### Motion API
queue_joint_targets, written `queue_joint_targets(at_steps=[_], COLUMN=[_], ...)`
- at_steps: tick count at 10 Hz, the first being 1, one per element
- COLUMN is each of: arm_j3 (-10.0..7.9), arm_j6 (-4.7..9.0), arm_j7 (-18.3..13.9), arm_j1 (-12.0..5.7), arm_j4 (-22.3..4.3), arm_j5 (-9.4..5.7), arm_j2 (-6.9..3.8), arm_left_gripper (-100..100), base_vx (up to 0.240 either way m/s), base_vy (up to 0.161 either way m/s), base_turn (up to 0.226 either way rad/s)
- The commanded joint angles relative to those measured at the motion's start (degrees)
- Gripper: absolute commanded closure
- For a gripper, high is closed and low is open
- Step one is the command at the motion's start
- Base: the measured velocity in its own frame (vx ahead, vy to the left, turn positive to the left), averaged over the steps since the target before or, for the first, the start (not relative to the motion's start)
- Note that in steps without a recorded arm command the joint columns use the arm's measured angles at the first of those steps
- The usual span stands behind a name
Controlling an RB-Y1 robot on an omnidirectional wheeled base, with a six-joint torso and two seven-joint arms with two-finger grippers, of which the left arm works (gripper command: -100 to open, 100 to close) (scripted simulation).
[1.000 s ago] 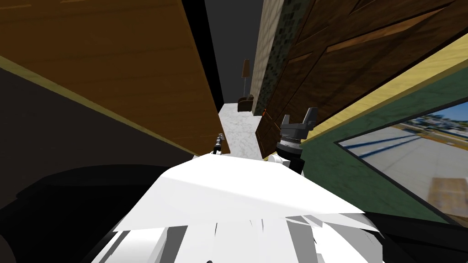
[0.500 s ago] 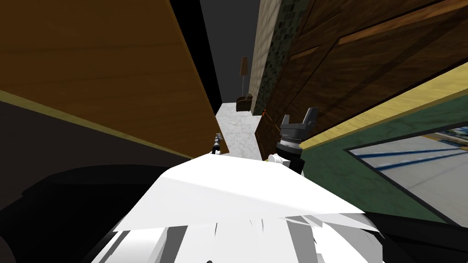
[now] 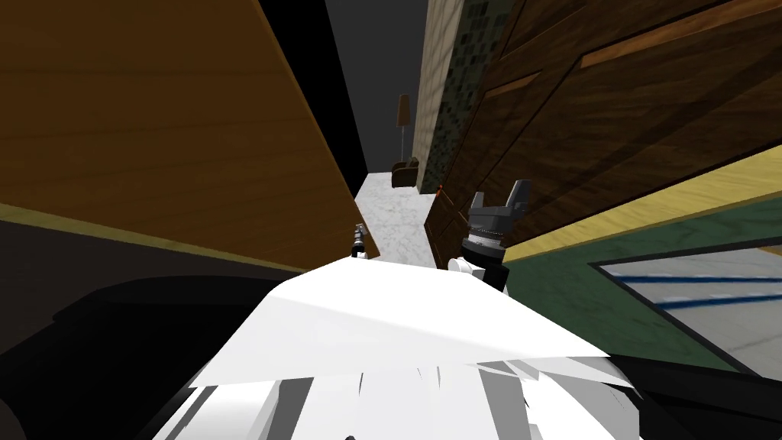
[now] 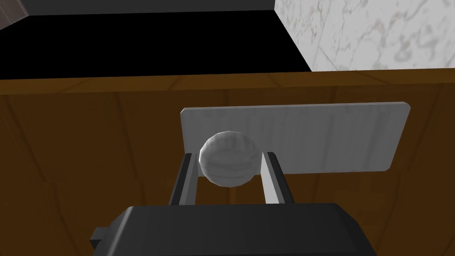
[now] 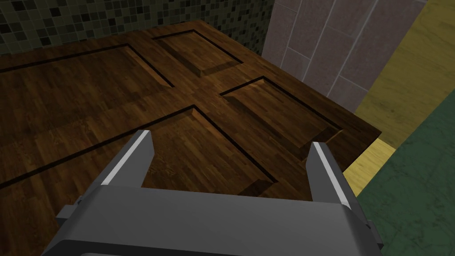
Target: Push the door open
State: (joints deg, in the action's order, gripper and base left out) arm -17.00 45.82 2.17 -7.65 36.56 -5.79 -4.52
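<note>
The orange-brown wooden door (image 3: pixel 191 114) stands swung open on my left. In the left wrist view its face (image 4: pixel 66 155) carries a grey plate (image 4: pixel 333 138) with a round grey knob (image 4: pixel 229 166). My left gripper (image 4: pixel 229 155) is shut on the knob, one finger pressing each side. The head view shows that gripper (image 3: pixel 357 233) small, at the door's free edge. My right gripper (image 3: pixel 500 200) is raised on the right with its fingers open and nothing between them. The right wrist view has this gripper (image 5: pixel 231 146) near a dark panelled wooden door (image 5: pixel 89 98).
A narrow strip of white marble floor (image 3: pixel 397 214) runs ahead between the two doors. An armchair (image 3: pixel 405 173) and a floor lamp (image 3: pixel 402 114) stand at its far end. A green wall (image 3: pixel 565 275) with a yellow band is close on my right. A black area (image 3: pixel 305 76) lies beyond the open door.
The orange-brown door's edge has swung further left, my left gripper going with it. The whole head view has shifted, so I have moved too. The right gripper holds its pose.
</note>
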Motion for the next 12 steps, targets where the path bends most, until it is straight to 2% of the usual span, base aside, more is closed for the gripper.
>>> queue_joint_targets(at_steps=[1,2,3,7,9,11,12], arm_j3=[-1.35,-2.34,-2.34,-5.78,-5.78,-8.09,-8.09], arm_j6=[1.64,1.48,1.48,0.93,0.93,0.56,0.56], arm_j7=[0.6,1.5,1.5,4.5,4.5,6.5,6.5], arm_j1=[-1.34,-0.99,-0.99,0.22,0.22,1.03,1.03], arm_j4=[-2.3,-1.8,-1.8,0.0,0.0,1.3,1.3], arm_j5=[-1.00,-2.04,-2.04,-5.66,-5.66,-8.09,-8.09], arm_j2=[-1.15,-1.09,-1.09,-0.73,-0.73,-0.35,-0.35], arm_left_gripper=[100,100,100,100,100,100,100], base_vx=[0.113,0.109,0.092,0.131,0.091,0.156,0.136], base_vy=[0.010,-0.007,-0.002,0.001,0.002,0.022,0.010], base_turn=[0.001,-0.060,-0.010,-0.051,0.008,-0.074,-0.007])
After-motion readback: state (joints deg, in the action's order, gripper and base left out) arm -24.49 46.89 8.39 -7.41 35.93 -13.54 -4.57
